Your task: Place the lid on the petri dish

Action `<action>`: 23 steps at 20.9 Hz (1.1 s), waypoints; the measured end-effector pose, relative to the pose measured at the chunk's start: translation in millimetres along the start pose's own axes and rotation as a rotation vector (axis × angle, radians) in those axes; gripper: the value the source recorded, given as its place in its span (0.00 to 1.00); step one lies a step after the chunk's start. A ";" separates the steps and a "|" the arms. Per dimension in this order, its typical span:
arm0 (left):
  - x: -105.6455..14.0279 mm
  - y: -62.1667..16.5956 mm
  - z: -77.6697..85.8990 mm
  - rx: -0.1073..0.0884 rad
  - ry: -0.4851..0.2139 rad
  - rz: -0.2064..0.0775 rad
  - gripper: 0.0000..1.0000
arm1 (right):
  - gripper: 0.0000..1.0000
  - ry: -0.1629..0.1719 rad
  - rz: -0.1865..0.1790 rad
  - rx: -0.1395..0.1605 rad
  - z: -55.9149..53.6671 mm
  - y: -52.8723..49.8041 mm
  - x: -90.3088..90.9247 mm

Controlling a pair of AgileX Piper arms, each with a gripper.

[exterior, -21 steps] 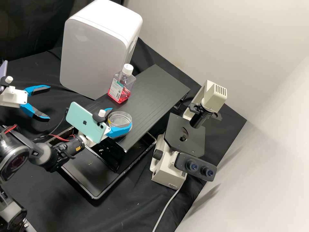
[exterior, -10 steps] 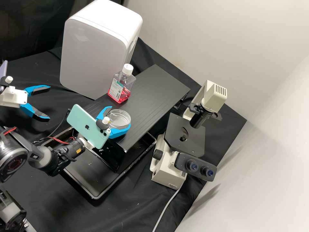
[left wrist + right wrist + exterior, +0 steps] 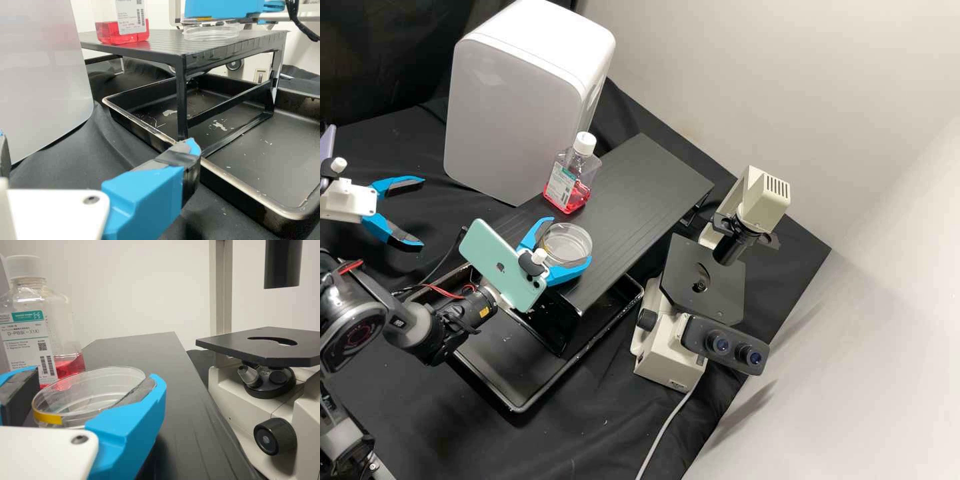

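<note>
On the near left end of the raised black platform (image 3: 640,193), seen from the high view, the right end effector (image 3: 555,255) reaches in from the left. Its two blue fingers are spread to the width of the clear round lid (image 3: 567,241), one on the far side of the rim and one on the near side. The lid is round, so it has no long axis to align. What matters for the coming move is whether it lies level and centred over the petri dish directly beneath it, and from this slant the two cannot be told apart. The left end effector (image 3: 412,212) hangs wide open and empty over the surface, well apart to the left, so the right arm is clearly the nearer one. From the left wrist view, the petri dish (image 3: 212,34) appears as a shallow clear disc resting flat on the platform, right under the other arm's blue fingers. From the right wrist view, both pads seem to touch the lid's rim. A yellow-marked band shows lower down, probably the dish's wall, so I judge the lid seated or very nearly seated while gripped. The red-filled flask (image 3: 37,335) stands just beyond.
</note>
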 end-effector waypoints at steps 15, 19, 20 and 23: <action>0.0 0.0 0.0 0.000 0.000 0.000 1.00 | 0.00 0.012 0.002 -0.063 3.4 -3.6 -9.9; 0.0 0.0 0.0 0.000 0.000 0.000 1.00 | 0.00 0.013 0.002 -0.063 3.6 -3.7 -9.8; 0.0 0.0 0.0 0.000 0.000 0.000 1.00 | 0.00 0.012 0.002 -0.063 3.9 -3.9 -9.9; 0.0 0.0 0.0 0.000 0.000 0.000 1.00 | 0.00 0.006 0.002 -0.063 5.9 -4.2 -9.8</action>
